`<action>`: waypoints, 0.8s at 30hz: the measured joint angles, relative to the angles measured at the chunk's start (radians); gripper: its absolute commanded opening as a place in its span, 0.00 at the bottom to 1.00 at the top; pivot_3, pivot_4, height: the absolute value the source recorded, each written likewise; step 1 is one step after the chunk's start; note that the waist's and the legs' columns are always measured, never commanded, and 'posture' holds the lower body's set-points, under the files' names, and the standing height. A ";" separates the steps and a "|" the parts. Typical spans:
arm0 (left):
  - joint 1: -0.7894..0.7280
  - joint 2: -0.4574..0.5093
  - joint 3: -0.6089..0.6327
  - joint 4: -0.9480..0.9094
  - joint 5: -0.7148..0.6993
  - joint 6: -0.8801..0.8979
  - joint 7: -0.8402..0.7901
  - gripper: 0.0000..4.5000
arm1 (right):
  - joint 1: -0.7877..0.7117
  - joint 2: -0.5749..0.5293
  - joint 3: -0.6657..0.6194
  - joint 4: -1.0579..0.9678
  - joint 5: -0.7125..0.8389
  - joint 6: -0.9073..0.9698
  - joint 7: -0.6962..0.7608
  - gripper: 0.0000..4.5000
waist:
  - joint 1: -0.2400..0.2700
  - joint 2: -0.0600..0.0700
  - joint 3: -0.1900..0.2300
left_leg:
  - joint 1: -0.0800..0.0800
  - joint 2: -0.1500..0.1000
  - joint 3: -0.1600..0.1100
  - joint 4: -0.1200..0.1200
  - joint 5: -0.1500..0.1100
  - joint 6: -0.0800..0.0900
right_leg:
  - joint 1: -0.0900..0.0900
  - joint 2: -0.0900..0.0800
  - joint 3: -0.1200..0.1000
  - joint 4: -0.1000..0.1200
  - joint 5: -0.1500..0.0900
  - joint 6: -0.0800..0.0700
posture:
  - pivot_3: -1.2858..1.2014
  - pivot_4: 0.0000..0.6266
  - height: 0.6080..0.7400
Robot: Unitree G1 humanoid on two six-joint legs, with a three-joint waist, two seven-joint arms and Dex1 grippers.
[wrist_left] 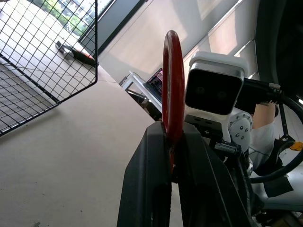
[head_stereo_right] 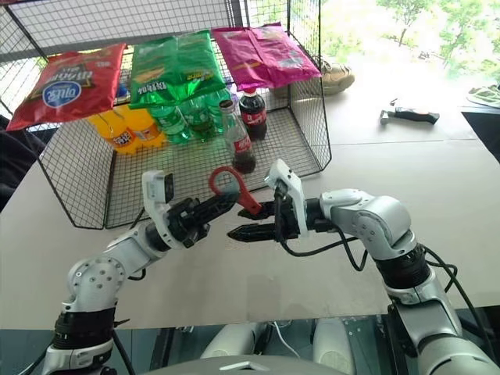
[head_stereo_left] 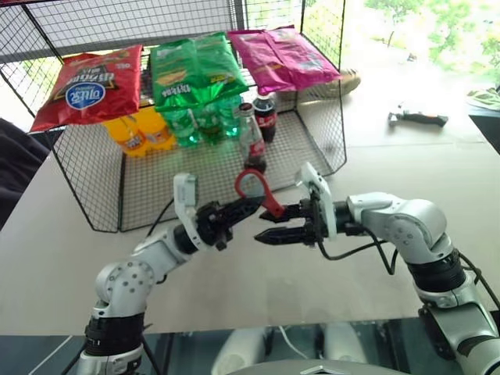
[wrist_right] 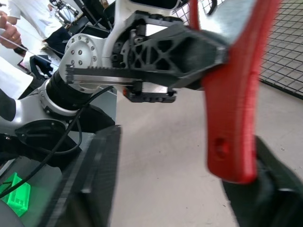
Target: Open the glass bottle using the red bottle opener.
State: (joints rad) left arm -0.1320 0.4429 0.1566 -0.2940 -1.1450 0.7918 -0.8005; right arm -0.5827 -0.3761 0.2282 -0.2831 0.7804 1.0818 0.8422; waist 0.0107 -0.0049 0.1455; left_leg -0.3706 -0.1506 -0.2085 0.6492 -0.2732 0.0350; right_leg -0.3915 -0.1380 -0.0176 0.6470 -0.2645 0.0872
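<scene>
The red bottle opener (head_stereo_left: 255, 189) hangs above the table in front of the wire basket, loop end up. My left gripper (head_stereo_left: 251, 206) is shut on it just below the loop, and its fingers (wrist_left: 151, 179) pinch the flat red metal (wrist_left: 173, 85) edge-on. My right gripper (head_stereo_left: 269, 223) faces it from the right with its jaws apart. The opener's handle (wrist_right: 232, 109) lies between its fingers, close against one finger (wrist_right: 272, 189). The glass bottle (head_stereo_left: 251, 139) stands upright inside the basket, behind the opener, with no gripper on it.
The wire basket (head_stereo_left: 328, 133) holds yellow and green soda bottles and a shorter red-capped cola bottle (head_stereo_left: 266, 116). Chip bags (head_stereo_left: 191, 66) lie on its top. A small tool (head_stereo_left: 418, 118) lies on the table far right. A person (wrist_right: 12, 33) stands beyond the table.
</scene>
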 measured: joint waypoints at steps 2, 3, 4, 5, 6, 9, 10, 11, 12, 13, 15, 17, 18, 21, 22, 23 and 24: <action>0.000 0.001 0.000 0.000 -0.008 0.007 -0.014 0.00 | -0.003 0.008 -0.013 0.012 0.003 0.008 -0.004 0.19 | 0.000 0.000 0.000 | 0.000 0.000 0.001 0.000 0.000 0.000 | 0.000 0.000 0.001 0.000 0.000 0.000 | 0.52 0.24 1.00; 0.001 0.002 0.000 0.000 -0.013 0.010 -0.022 0.00 | -0.003 0.010 -0.017 0.015 0.004 0.010 -0.004 0.09 | 0.000 0.000 0.000 | -0.001 0.000 0.001 0.000 0.000 0.000 | -0.001 0.000 0.001 0.000 0.000 0.000 | 0.52 0.24 1.00; 0.005 0.004 0.001 0.000 -0.022 0.014 -0.035 0.00 | -0.003 0.011 -0.019 0.018 0.018 0.015 0.003 0.01 | -0.001 0.000 0.000 | -0.001 0.000 0.001 0.000 0.000 0.000 | -0.002 0.000 0.002 0.000 0.000 0.000 | 0.52 0.24 1.00; 0.010 0.008 0.003 -0.002 -0.032 0.018 -0.050 0.00 | -0.003 0.011 -0.021 0.018 0.033 0.021 0.012 0.01 | -0.003 0.000 0.000 | -0.002 0.001 0.002 0.000 0.000 0.000 | -0.003 -0.001 0.003 0.000 0.000 0.000 | 0.52 0.24 1.00; 0.013 0.012 0.003 -0.002 -0.037 0.024 -0.056 0.00 | -0.003 0.011 -0.021 0.018 0.041 0.027 0.019 0.01 | -0.004 0.000 0.000 | -0.002 0.001 0.003 0.000 0.000 0.000 | -0.003 -0.001 0.003 0.000 0.000 0.000 | 0.52 0.24 1.00; 0.019 0.035 0.002 -0.002 -0.052 0.042 -0.081 0.00 | -0.003 0.004 -0.017 0.018 0.059 0.047 0.038 0.01 | -0.007 0.000 0.000 | -0.002 0.002 0.003 0.000 0.000 0.000 | -0.003 -0.001 0.003 0.000 0.000 0.000 | 0.52 0.24 1.00; 0.021 0.038 0.002 -0.002 -0.056 0.047 -0.088 0.00 | -0.003 0.000 -0.016 0.018 0.065 0.051 0.044 0.01 | -0.008 0.000 0.000 | -0.002 0.002 0.003 0.000 0.000 0.000 | -0.003 -0.001 0.003 0.000 0.000 0.000 | 0.52 0.24 1.00; 0.024 0.042 0.001 -0.002 -0.058 0.052 -0.094 0.00 | -0.003 -0.003 -0.013 0.018 0.070 0.054 0.049 0.01 | -0.009 0.000 0.000 | -0.002 0.002 0.003 0.000 0.000 0.000 | -0.003 -0.001 0.003 0.000 0.000 0.000 | 0.52 0.24 1.00; 0.027 0.049 -0.001 -0.002 -0.058 0.056 -0.101 0.00 | -0.003 -0.006 -0.009 0.018 0.076 0.064 0.053 0.01 | -0.010 0.000 0.000 | -0.002 0.002 0.003 0.000 0.000 0.000 | -0.003 -0.001 0.003 0.000 0.001 0.000 | 0.52 0.24 1.00; 0.028 0.051 -0.002 -0.002 -0.058 0.058 -0.105 0.00 | -0.003 -0.008 -0.009 0.018 0.079 0.070 0.054 0.01 | -0.010 0.000 0.000 | -0.002 0.002 0.004 0.000 0.000 0.000 | -0.003 -0.001 0.003 0.000 0.001 0.000 | 0.52 0.24 1.00; 0.029 0.060 -0.008 -0.002 -0.057 0.064 -0.116 0.00 | -0.004 -0.013 -0.007 0.018 0.088 0.086 0.061 0.01 | -0.011 0.000 0.000 | -0.002 0.002 0.004 0.000 0.000 0.000 | -0.003 -0.001 0.004 0.000 0.001 0.000 | 0.52 0.24 1.00; 0.029 0.068 -0.010 -0.001 -0.055 0.072 -0.127 0.00 | -0.006 -0.012 -0.007 0.018 0.097 0.109 0.062 0.01 | -0.013 0.000 0.000 | -0.002 0.002 0.004 0.000 0.000 0.000 | -0.004 0.000 0.004 0.000 0.001 0.000 | 0.52 0.24 1.00; 0.030 0.070 -0.011 -0.001 -0.055 0.074 -0.131 0.00 | -0.007 -0.012 -0.007 0.018 0.099 0.117 0.062 0.01 | -0.014 0.000 0.000 | -0.002 0.002 0.004 0.000 0.000 0.000 | -0.004 0.000 0.004 0.000 0.001 0.000 | 0.52 0.24 1.00; 0.033 0.075 -0.016 -0.001 -0.050 0.075 -0.140 0.00 | -0.009 -0.010 -0.007 0.018 0.110 0.135 0.062 0.01 | -0.016 0.000 0.000 | -0.002 0.002 0.004 0.000 0.000 0.000 | -0.004 0.000 0.004 0.000 0.001 0.000 | 0.52 0.24 1.00; 0.035 0.076 -0.019 -0.001 -0.045 0.074 -0.144 0.00 | -0.009 -0.011 -0.006 0.018 0.113 0.142 0.062 0.01 | -0.016 0.000 0.000 | -0.002 0.002 0.004 0.000 0.000 0.001 | -0.004 0.000 0.004 0.000 0.001 0.000 | 0.52 0.24 1.00; 0.036 0.076 -0.022 -0.002 -0.038 0.071 -0.149 0.00 | -0.009 -0.012 -0.006 0.018 0.116 0.149 0.062 0.01 | -0.017 0.000 0.000 | -0.002 0.002 0.005 0.000 0.000 0.001 | -0.004 0.000 0.004 0.000 0.001 0.000 | 0.52 0.24 1.00; 0.037 0.076 -0.025 -0.002 -0.032 0.067 -0.153 0.00 | -0.009 -0.012 -0.006 0.018 0.117 0.155 0.061 0.01 | -0.017 0.000 0.000 | -0.002 0.002 0.005 0.000 0.000 0.001 | -0.004 0.000 0.004 0.000 0.001 0.000 | 0.52 0.24 1.00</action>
State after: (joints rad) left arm -0.0950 0.5190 0.1313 -0.2960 -1.1770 0.8592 -0.9532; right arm -0.5914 -0.3884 0.2221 -0.2648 0.8971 1.2370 0.9034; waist -0.0066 -0.0051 0.1454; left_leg -0.3728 -0.1481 -0.2039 0.6493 -0.2735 0.0357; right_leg -0.3953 -0.1385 -0.0134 0.6470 -0.2633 0.0869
